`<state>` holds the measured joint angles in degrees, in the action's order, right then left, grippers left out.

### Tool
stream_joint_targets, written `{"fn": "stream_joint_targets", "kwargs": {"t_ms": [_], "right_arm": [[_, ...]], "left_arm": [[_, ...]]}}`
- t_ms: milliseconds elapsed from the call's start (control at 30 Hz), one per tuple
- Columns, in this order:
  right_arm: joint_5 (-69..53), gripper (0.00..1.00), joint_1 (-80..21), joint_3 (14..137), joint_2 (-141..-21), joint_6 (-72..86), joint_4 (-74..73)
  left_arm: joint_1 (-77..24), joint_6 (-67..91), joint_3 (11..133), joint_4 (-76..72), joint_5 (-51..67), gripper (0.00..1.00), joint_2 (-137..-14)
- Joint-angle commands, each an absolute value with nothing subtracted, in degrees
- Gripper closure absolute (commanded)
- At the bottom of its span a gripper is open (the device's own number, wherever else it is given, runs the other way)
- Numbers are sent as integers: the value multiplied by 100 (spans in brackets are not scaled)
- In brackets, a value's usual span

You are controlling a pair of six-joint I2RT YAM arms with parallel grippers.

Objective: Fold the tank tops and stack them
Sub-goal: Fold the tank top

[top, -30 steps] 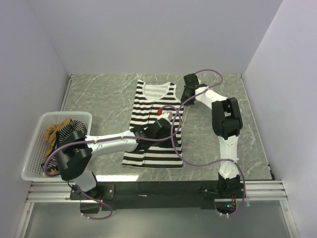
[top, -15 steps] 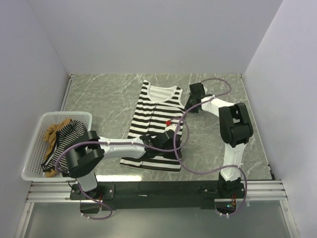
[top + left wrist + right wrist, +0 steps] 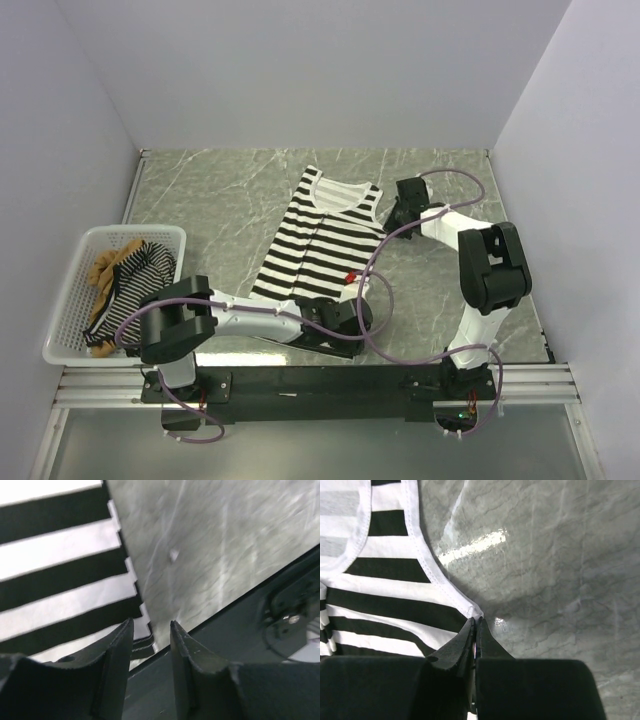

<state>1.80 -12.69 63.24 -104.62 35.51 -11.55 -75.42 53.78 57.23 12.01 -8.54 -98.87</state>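
Three tank tops are counted, and only one is seen whole. The wide-striped tank top is spread flat on the worktop, slanting from the near edge up toward the far right corner, with its near hem partly covered by the left arm. The other two are bunched in the single white basket at the left edge. These are the thin-striped tank top and the tan-brown tank top, both too crumpled for their outlines to be made out.

Two hands are seen. The fingertips of the left hand are hidden beneath its own wrist from above. In the blurred left wrist view the fingers are parted, with the hem's corner lying in the gap. The right hand is closed, and the corner below the armhole is pinched between its tips. That pinch is shown clearly only in the right wrist view.
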Motion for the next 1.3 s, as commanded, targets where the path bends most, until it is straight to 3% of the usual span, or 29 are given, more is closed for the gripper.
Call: {"fn": "stream_joint_targets", "kwargs": {"t_ms": [0, 667, 767, 867, 900, 1267], "right_arm": [[185, 100, -1160, 6346, -10152, 3516, -1081], [158, 100, -1002, 6583, -10169, 3428, -1169], [176, 100, -915, 6574, -10134, 3419, -1186], [193, 100, -774, 6583, -10090, 3393, -1204], [185, 100, -739, 6600, -10081, 3366, -1222], [588, 100, -712, 6715, -9870, 3129, -1520]], "left_arm": [[-7743, 5519, 5994, 1704, -1441, 58, -9888], [-8288, 5484, 6776, 2768, -2135, 68, -10617], [-8358, 5467, 6846, 2795, -2118, 79, -10714], [-8411, 5458, 6890, 2769, -2066, 98, -10714], [-8420, 5441, 6899, 2734, -2057, 99, -10688], [-8411, 5221, 6567, 1664, -1574, 99, -9486]]}}
